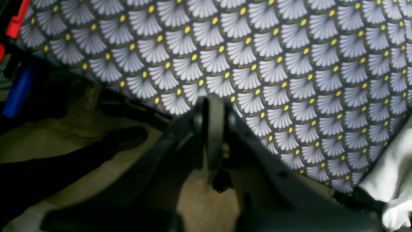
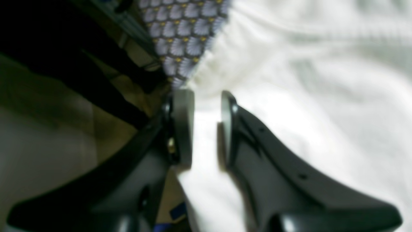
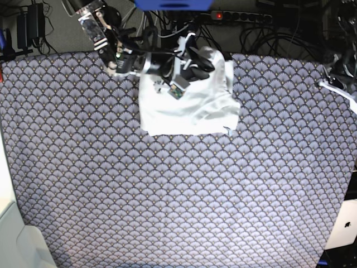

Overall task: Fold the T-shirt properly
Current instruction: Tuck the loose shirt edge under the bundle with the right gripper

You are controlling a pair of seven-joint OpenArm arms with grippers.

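Note:
The white T-shirt lies as a folded, wrinkled rectangle at the far middle of the patterned tablecloth. My right gripper reaches in from the far left and sits over the shirt's far edge. In the right wrist view, the right gripper has its jaws apart, with the white T-shirt showing through the gap and under the fingers. My left gripper is shut and empty, hanging past the table's edge. In the base view, the left gripper is at the far right, well away from the shirt.
Cables and a power strip run behind the table's far edge. In the left wrist view the floor lies below the tablecloth edge, and a pale cloth-like surface fills the lower right corner. A white block stands off the table's right side.

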